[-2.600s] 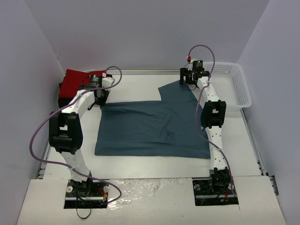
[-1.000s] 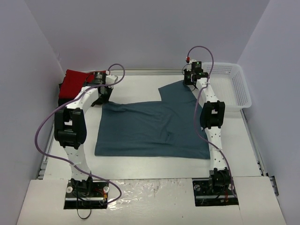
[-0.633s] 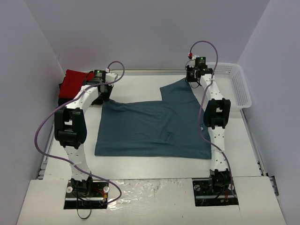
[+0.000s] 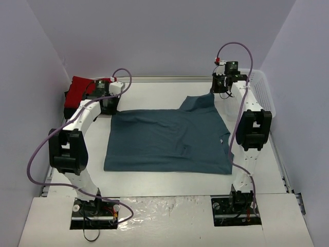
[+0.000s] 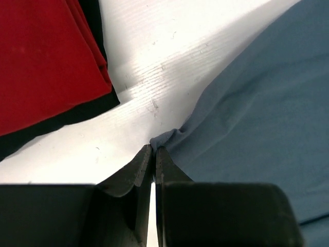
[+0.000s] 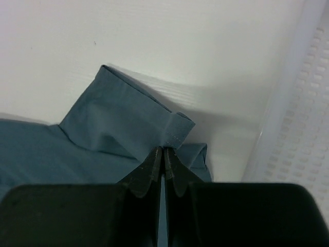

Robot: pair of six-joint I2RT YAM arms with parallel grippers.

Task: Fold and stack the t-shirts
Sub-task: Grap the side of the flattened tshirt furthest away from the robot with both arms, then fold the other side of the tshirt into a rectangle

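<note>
Top external view is showing a teal t-shirt lying spread on a white table, just left of a white plastic lattice basket that is sitting at the table's far right edge. The shirt's far-right sleeve is reaching nearest to the basket without touching it. The right gripper is hanging over that sleeve, right beside the basket's left wall. The left gripper is sitting at the shirt's far-left corner, well apart from the basket. Farther still from the basket, in the far-left corner, a folded red t-shirt is resting on a black t-shirt. Left wrist view is showing the left gripper with its fingers pressed together, pinching a bunched corner of the teal t-shirt, with the red t-shirt and the black t-shirt's edge lying near. Right wrist view is showing the right gripper with its fingers squeezed together, pinching the folded sleeve hem of the teal t-shirt, with the basket just beside it.
</note>
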